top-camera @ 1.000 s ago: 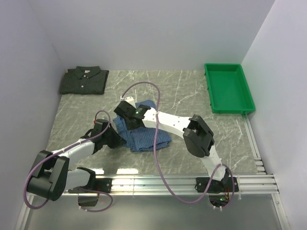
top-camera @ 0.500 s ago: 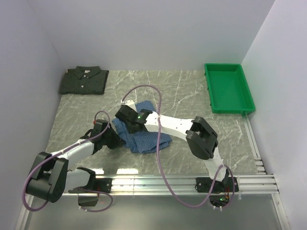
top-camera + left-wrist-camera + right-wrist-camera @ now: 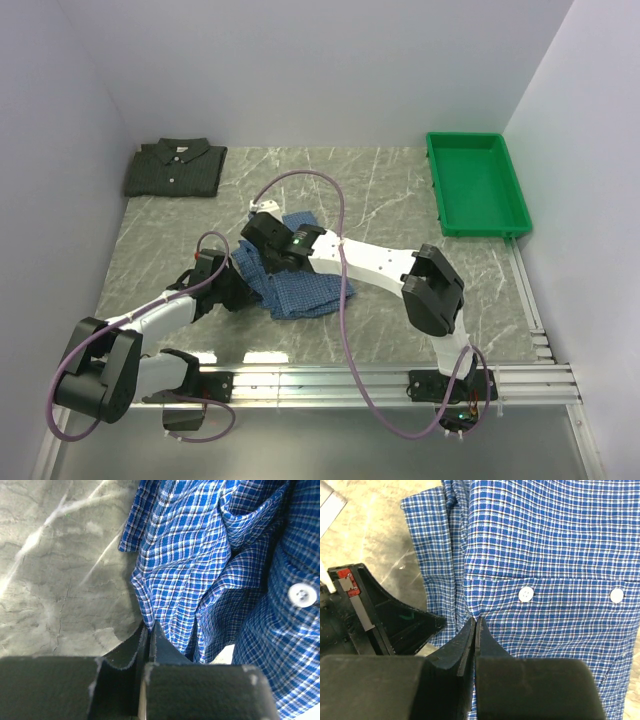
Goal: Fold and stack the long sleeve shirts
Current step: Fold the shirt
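Observation:
The blue check shirt (image 3: 300, 285) lies bunched on the marble table (image 3: 400, 200) in the middle. My left gripper (image 3: 238, 288) is shut on its left edge; in the left wrist view (image 3: 148, 625) the jaws pinch the cloth's (image 3: 200, 560) hem. My right gripper (image 3: 262, 258) is shut on a fold of the same shirt near its button placket (image 3: 545, 580); the tips (image 3: 474, 621) meet at the cloth. The dark green-grey check shirt (image 3: 175, 168) lies folded at the far left corner.
A green plastic tray (image 3: 476, 184) stands at the far right. The left gripper's black body (image 3: 380, 615) shows close beside my right jaws. White walls close the table on three sides. A rail (image 3: 400, 380) runs along the near edge.
The right arm has shifted slightly, its gripper moving a little toward the far left with the cloth; the blue shirt's far edge is pulled along. The left gripper has stayed nearly still.

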